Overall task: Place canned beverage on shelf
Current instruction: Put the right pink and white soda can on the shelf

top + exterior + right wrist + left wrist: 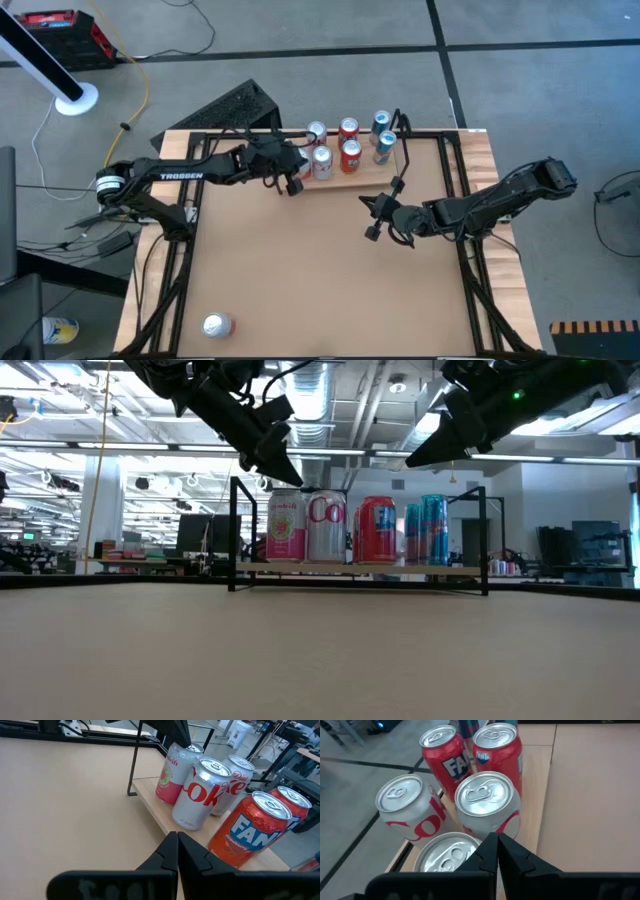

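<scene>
Fanta can (248, 832) beside Coke can (200, 794)

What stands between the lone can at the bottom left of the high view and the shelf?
Nothing visible: the tabletop between the lone can and the shelf is bare. The shelf already holds cans, and the left gripper, shut, hangs at its left end.

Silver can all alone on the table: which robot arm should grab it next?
Probably left. The lone can sits on the left arm's side of the table, and the left gripper, shut and empty by the shelf, looks nearer than the right gripper.
</scene>
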Tool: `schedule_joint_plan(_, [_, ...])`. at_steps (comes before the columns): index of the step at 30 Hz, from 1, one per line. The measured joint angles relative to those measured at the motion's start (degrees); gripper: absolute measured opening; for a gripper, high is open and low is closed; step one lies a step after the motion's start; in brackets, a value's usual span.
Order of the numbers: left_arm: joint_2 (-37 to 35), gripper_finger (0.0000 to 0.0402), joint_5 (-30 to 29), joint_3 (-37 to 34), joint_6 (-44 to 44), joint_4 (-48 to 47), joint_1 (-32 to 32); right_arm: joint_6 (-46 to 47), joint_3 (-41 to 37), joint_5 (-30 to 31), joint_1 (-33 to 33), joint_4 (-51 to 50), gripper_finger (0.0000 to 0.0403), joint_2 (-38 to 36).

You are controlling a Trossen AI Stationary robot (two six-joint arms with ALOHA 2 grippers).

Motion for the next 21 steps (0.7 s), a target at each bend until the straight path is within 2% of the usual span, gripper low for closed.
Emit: schedule_joint_plan(21, [-0.02, 0.0, -1.35, -0.02, -0.16, -1.88, 2.72, 0.02, 0.0, -0.1, 0.0, 0.02, 0.0027, 0.0])
